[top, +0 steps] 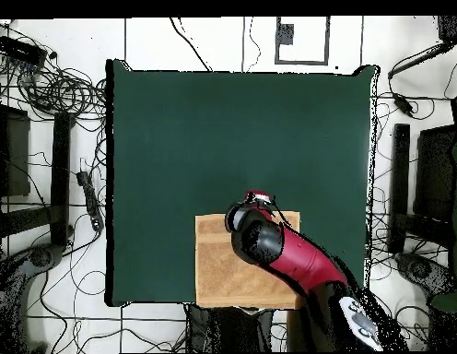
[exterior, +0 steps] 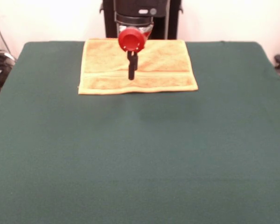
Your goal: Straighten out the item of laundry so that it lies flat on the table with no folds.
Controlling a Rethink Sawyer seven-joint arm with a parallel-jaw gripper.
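Hovering over a near-flat towel
Jaws are open and empty; towel lies spread on the table, task seemingly nearly done.

— Arm? 
— Red and black, reaching down from the base, wrist bent downward.
— Gripper? 
— Pointing straight down, dark fingers spread wide apart.

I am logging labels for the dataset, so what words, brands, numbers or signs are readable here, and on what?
None can be read. The towel, the table and the arm show no legible text in either view; the gripper bears none either.
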